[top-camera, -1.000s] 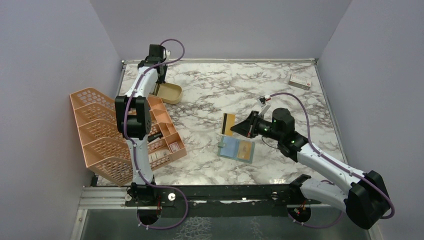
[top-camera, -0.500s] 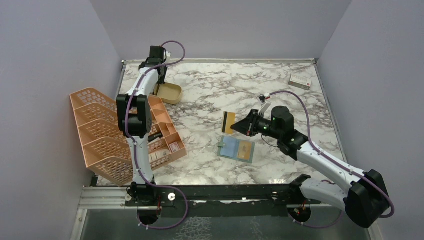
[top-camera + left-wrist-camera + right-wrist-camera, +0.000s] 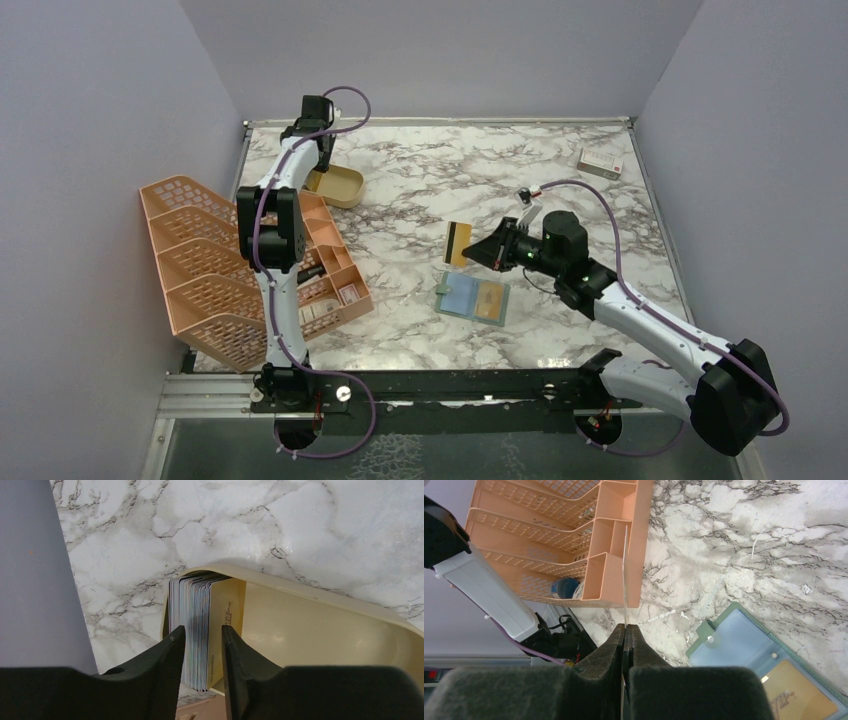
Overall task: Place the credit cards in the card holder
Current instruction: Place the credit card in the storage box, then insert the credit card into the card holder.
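Tan credit card (image 3: 458, 244), table centre, pinched in right gripper (image 3: 625, 630); from wrist we see only its edge. Card holder (image 3: 473, 298) open at its 6 o'clock. Left gripper (image 3: 202, 630) narrowly parted by card stack (image 3: 192, 625) in gold tin (image 3: 320, 625).

Left jaws hide part of stack (image 3: 192, 625); tin (image 3: 310, 625) cut off right of them. Right jaws hide base of edge-on card (image 3: 625, 575); wallet (image 3: 744, 645) cropped right of them.

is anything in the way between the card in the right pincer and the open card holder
Nothing visible does. The right pincer is shut on a credit card above the bare marble table, right beside the open card holder. A tan card already sits in one half; the pale blue half looks free.
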Robot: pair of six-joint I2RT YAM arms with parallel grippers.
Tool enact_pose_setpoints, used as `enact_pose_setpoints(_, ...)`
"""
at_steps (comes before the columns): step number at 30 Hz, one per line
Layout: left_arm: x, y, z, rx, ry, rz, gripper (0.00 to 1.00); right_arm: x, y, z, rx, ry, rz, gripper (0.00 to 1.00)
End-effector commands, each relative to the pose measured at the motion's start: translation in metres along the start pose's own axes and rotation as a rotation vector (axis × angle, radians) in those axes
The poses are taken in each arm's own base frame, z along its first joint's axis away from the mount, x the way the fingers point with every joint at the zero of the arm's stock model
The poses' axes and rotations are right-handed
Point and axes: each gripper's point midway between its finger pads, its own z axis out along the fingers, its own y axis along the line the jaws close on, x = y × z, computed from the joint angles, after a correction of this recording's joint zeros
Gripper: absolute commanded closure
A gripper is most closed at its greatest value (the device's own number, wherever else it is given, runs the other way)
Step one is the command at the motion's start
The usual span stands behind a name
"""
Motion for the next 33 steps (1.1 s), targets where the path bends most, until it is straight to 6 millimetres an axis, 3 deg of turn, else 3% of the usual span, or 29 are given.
enact_pose_setpoints(1, -0.039, 0.013, -0.048, 0.027, -0.121, -0.115, 0.58, 0.001, -0.006, -0.002, 0.046, 0.008, 0.005, 0.99)
enact_pose_setpoints(6, -0.047, -0.021, -0.087, 0.247, -0.176, -0.218, 0.52, 0.016, -0.022, -0.008, 0.118, 0.047, 0.047, 0.99)
enact_pose_setpoints(13, -0.027, -0.082, -0.137, 0.596, -0.147, -0.305, 0.51, 0.049, -0.045, -0.024, 0.206, 0.115, 0.123, 0.99)
enact_pose_setpoints(18, -0.001, -0.112, -0.178, 0.733, -0.129, -0.315, 0.58, 0.065, -0.058, -0.035, 0.259, 0.115, 0.183, 0.99)
enact_pose_setpoints(24, 0.030, -0.171, -0.241, 0.896, -0.138, -0.223, 0.63, 0.072, -0.074, -0.040, 0.314, 0.088, 0.199, 0.99)
enact_pose_setpoints(33, 0.097, -0.247, -0.294, 1.073, -0.084, -0.142, 0.71, 0.094, -0.094, -0.030, 0.332, 0.142, 0.207, 0.99)
